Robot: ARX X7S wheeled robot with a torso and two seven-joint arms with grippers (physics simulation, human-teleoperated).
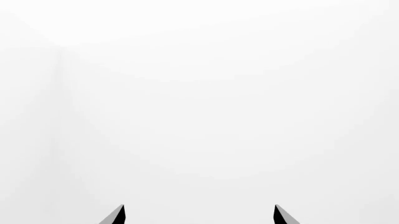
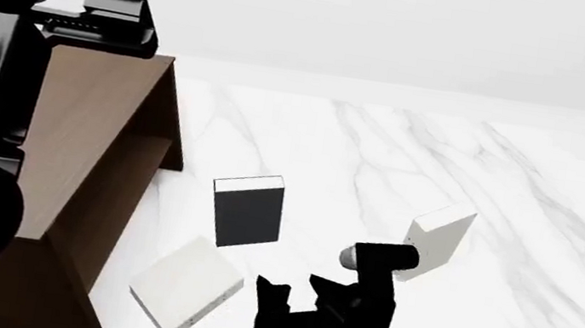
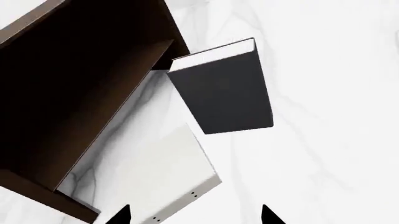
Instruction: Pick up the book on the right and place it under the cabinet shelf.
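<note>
Two end effectors, both spread and empty: the right end effector (image 2: 302, 303) hangs low over the tabletop (image 2: 519, 187), left of the book (image 2: 440, 241) standing at the right. Cabinet (image 2: 89, 144) waits far left, hollow open for it; the left end effector (image 1: 199, 215) faces blank white.
</note>
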